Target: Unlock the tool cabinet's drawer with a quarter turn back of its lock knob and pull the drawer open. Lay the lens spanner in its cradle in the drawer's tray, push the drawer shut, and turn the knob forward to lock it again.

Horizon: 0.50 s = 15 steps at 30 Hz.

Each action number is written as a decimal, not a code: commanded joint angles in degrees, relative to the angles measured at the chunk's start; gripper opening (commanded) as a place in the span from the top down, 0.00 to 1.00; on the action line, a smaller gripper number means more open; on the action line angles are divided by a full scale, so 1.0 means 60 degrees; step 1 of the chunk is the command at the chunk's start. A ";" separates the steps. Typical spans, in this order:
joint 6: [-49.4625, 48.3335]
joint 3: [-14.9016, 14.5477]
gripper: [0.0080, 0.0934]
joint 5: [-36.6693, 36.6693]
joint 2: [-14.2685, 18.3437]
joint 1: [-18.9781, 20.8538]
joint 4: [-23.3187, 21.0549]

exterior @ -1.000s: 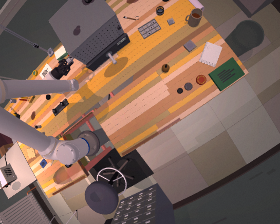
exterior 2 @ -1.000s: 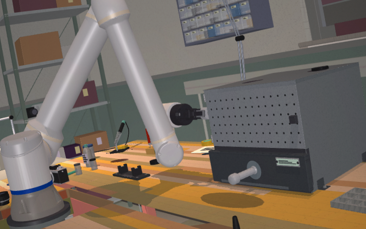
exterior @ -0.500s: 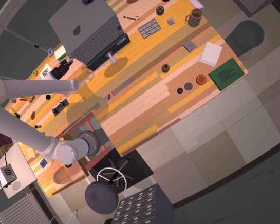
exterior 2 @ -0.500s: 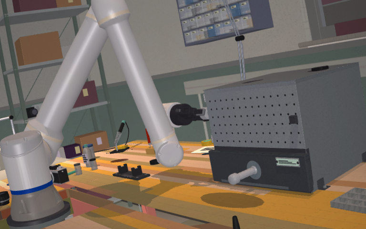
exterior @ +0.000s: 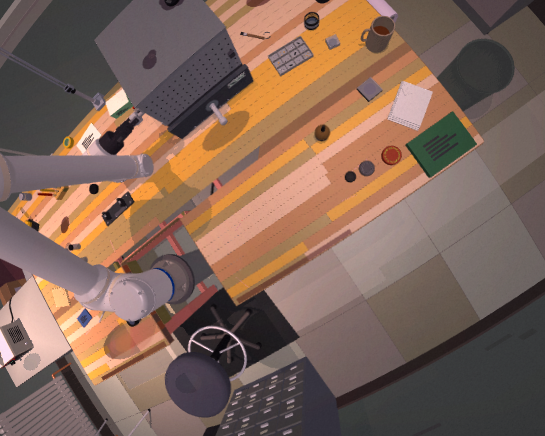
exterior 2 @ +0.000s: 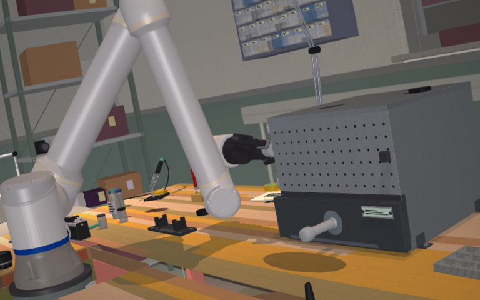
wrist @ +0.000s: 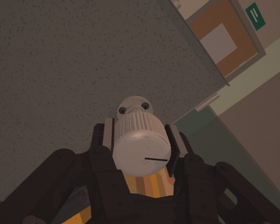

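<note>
The lock knob (wrist: 141, 145) is hidden behind the cabinet's corner from the second side camera; the wrist camera shows it as a pale ribbed cylinder on the cabinet's grey side wall, with a black index line on its face. I hold this knob in my closed gripper (wrist: 141, 145) (exterior 2: 267, 153) (exterior: 135, 119). The tool cabinet (exterior 2: 376, 163) (exterior: 168, 60) stands on the bench. Its dark drawer (exterior 2: 343, 223) sits flush, and a pale handle (exterior 2: 317, 228) (exterior: 217, 113) sticks out of the drawer's front. The lens spanner (exterior: 255, 34) lies on the bench beyond the cabinet.
The cabinet's side wall (wrist: 89, 61) stands right in front of my fingers. A black cradle block (exterior 2: 172, 225) (exterior: 117, 208) sits on the bench below my forearm. A grey parts tray (exterior: 291, 55), a mug (exterior: 379, 33), a notepad (exterior: 410, 104) and a green book (exterior: 443, 144) lie farther along the bench.
</note>
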 commanded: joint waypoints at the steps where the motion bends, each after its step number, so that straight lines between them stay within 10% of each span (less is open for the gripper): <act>1: -0.0162 0.0000 1.00 0.0002 -0.0006 0.0002 0.0000; 15: -0.2709 0.0000 1.00 0.0002 -0.0006 0.0002 0.0000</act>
